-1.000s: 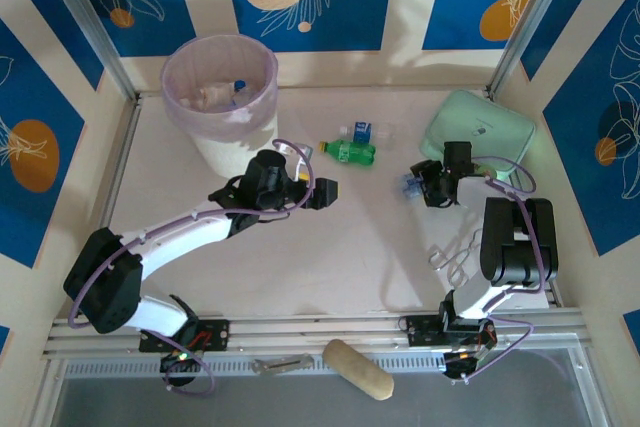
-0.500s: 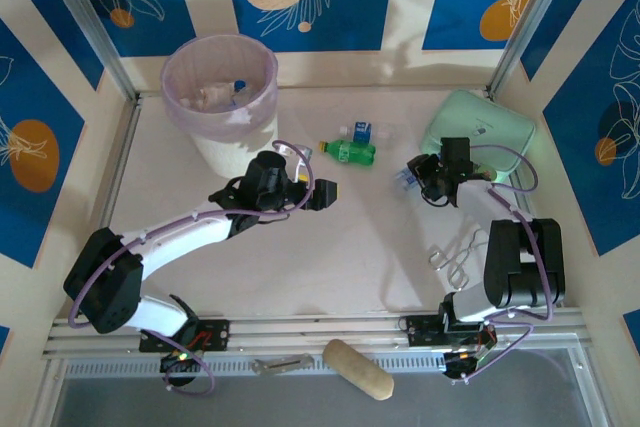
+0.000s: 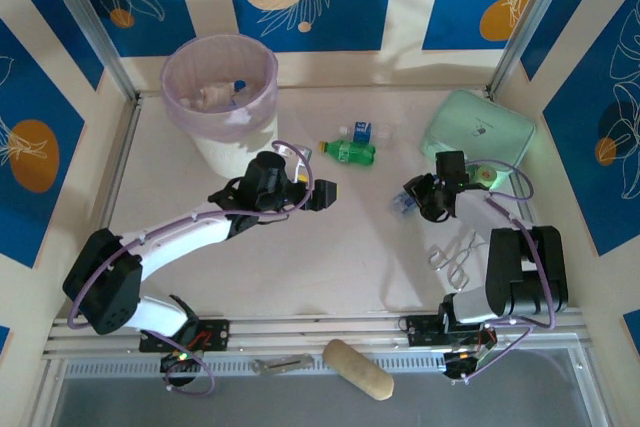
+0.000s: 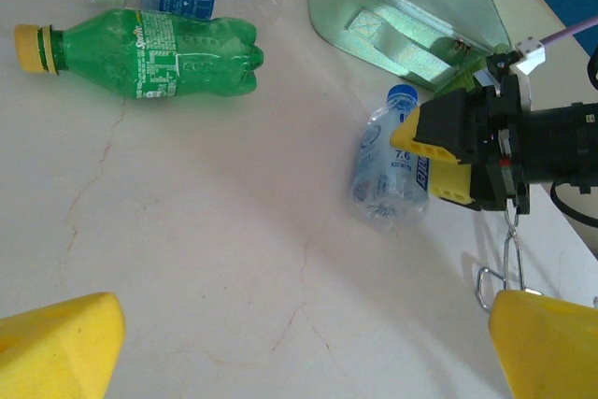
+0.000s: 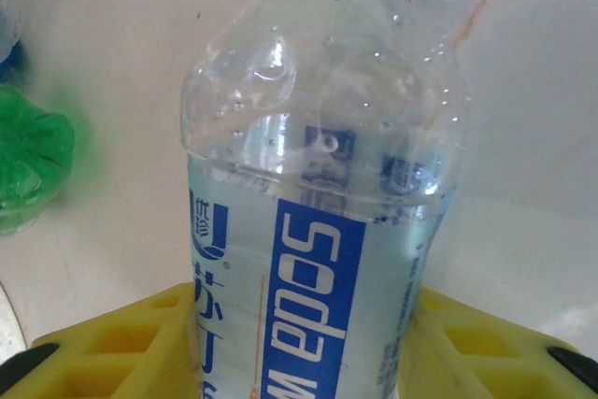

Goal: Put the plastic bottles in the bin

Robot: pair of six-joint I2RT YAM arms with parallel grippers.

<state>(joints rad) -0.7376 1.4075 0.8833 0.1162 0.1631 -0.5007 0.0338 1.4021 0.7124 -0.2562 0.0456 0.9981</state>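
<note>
A clear plastic bottle with a blue "Soda" label [image 5: 318, 231] stands between the yellow fingers [image 5: 112, 343] of my right gripper [image 3: 413, 197], which is shut on it just off the pouch; the bottle [image 4: 388, 161] hangs a little above the table. A green bottle [image 3: 348, 152] and a clear blue-labelled bottle [image 3: 362, 131] lie side by side mid-table, the green one [image 4: 159, 53] nearer me. My left gripper [image 3: 325, 193] hovers open and empty near them, right of the bin [image 3: 175, 97]. The bin stands far left, with a few bottles [image 3: 215, 97] inside.
A mint-green zip pouch [image 3: 478, 127] lies at the far right, behind my right gripper. A metal wire clip [image 3: 452, 252] rests on the table beside the right arm. A tan oblong object [image 3: 358, 368] sits on the near rail.
My right gripper has closed on the soda bottle and drawn it a little toward the near edge, away from the pouch. The left arm has stayed still.
</note>
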